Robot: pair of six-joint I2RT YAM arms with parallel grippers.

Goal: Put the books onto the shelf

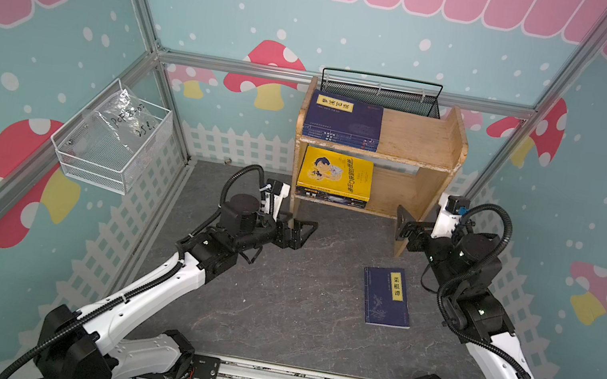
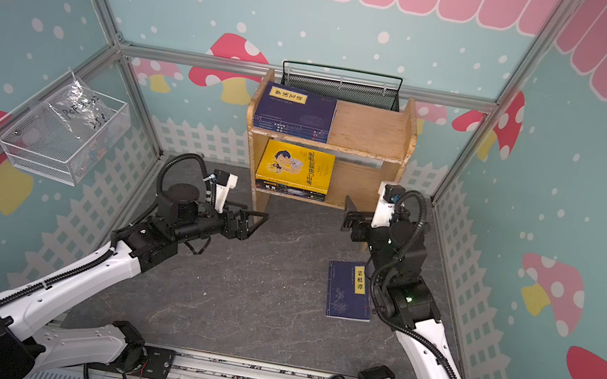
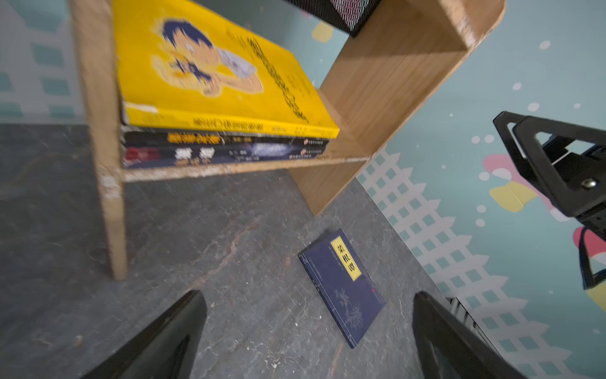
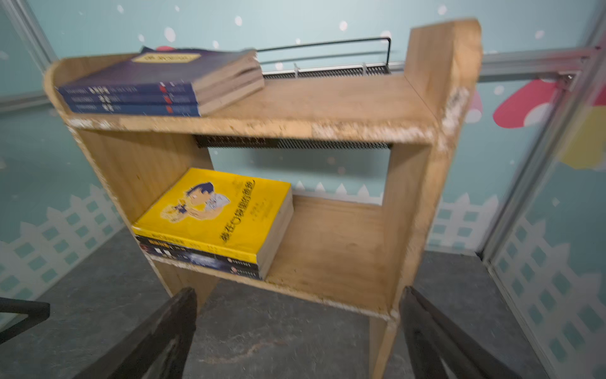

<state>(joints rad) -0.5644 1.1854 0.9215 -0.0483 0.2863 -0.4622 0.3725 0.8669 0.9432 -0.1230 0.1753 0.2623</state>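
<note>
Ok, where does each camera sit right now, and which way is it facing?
Top views: high behind the robot, looking down at the shelf; left arm, left gripper, right arm, right gripper show.
Left wrist: low, facing the lower tier and loose navy book; own open gripper and right gripper show.
Right wrist: facing the shelf front, both tiers; own open gripper shows.
Shared: all see the yellow book.

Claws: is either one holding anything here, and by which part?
Nothing is held. The left claw and the right claw both stand open and empty; the navy book lies flat on the tabletop, apart from both.
</note>
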